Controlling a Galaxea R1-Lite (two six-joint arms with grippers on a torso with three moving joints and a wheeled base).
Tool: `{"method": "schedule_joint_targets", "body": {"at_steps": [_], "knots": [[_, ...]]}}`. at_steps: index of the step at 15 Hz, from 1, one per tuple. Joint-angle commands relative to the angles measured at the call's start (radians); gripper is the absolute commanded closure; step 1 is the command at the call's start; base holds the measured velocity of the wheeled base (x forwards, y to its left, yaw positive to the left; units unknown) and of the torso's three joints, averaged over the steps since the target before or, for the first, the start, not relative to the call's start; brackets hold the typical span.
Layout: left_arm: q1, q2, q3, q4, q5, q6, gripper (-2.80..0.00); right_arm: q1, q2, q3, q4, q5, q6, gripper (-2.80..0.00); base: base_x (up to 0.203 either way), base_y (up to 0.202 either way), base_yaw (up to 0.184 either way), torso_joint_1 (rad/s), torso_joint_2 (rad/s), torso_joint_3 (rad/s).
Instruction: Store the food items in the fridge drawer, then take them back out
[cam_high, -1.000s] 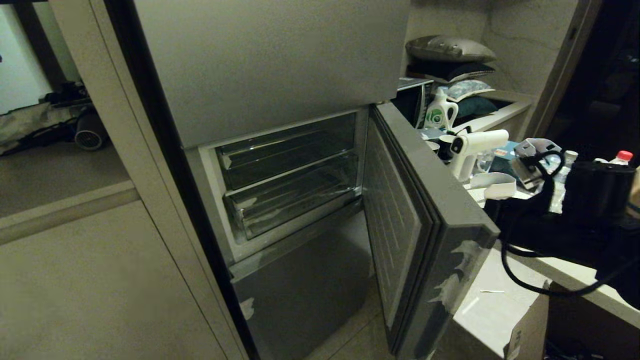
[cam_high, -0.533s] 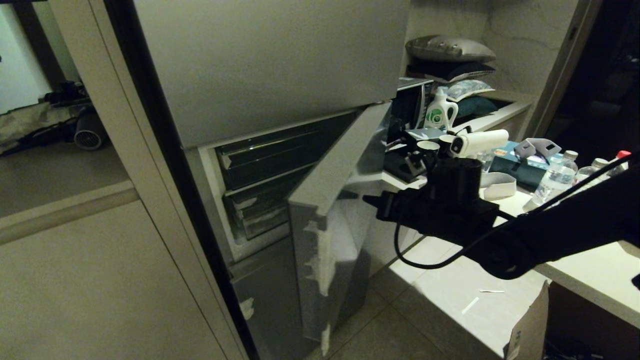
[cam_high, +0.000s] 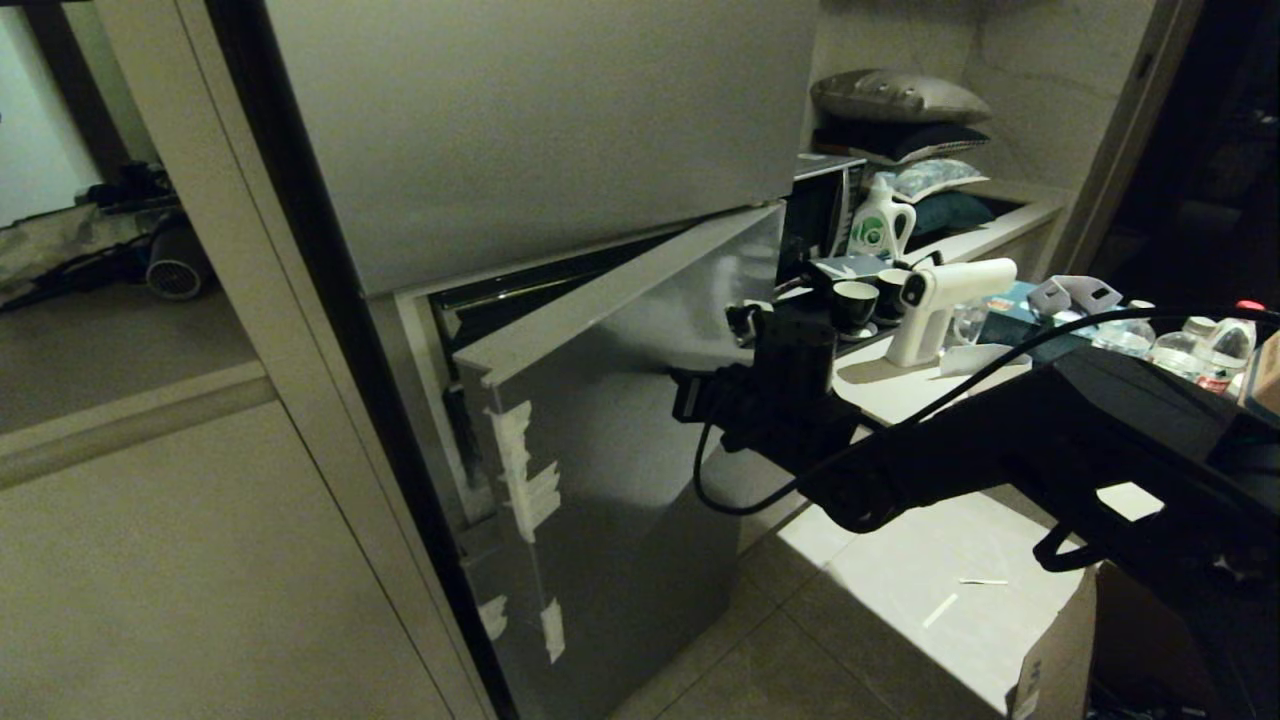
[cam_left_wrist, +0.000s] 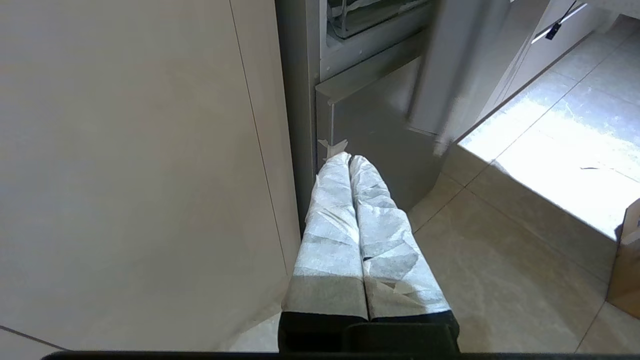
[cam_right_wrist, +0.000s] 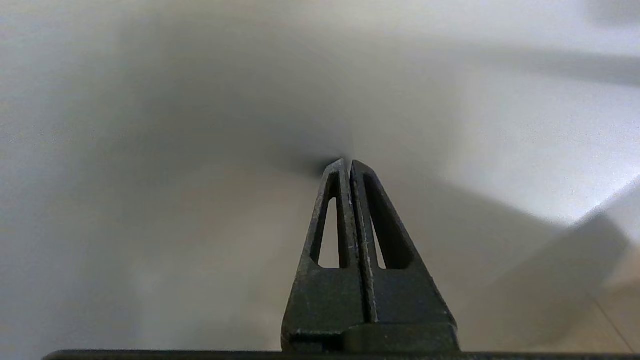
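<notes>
The grey middle fridge door (cam_high: 620, 400) stands slightly ajar, with a narrow dark gap along its top and left edge. My right gripper (cam_high: 682, 392) reaches in from the right, shut and empty. In the right wrist view the right gripper (cam_right_wrist: 348, 162) has its tips against the door's plain grey face. In the head view the fridge drawer is hidden behind the door; only a sliver of its clear front (cam_left_wrist: 372, 12) shows in the left wrist view. The food items are out of view. My left gripper (cam_left_wrist: 348, 157), wrapped in white tape, hangs shut low beside the fridge's bottom front.
On the right a white counter (cam_high: 900, 385) carries a white spray gun (cam_high: 945, 300), dark cups (cam_high: 855, 305), water bottles (cam_high: 1200, 350) and a detergent bottle (cam_high: 880, 225). A cardboard box (cam_high: 1060, 650) sits on the tiled floor. A beige cabinet panel (cam_high: 200, 560) flanks the fridge's left side.
The fridge door has swung from wide open to almost closed, covering the drawers. My right arm has swept leftward with it, its shut fingertips on the door's outer face.
</notes>
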Motion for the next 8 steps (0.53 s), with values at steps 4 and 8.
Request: {"method": "schedule_joint_targets", "body": {"at_steps": [4, 8], "knots": [[-0.001, 0.001, 0.000, 0.001, 0.001, 0.000, 0.00, 0.003, 0.126, -0.251, -0.004, 0.023, 0.011, 0.00, 0.000, 0.000, 0.000, 0.000, 0.00, 0.000], [0.000, 0.001, 0.000, 0.001, 0.001, 0.000, 0.00, -0.006, 0.182, -0.315, 0.002, 0.124, -0.039, 0.00, 0.000, 0.000, 0.000, 0.000, 0.00, 0.000]]}}
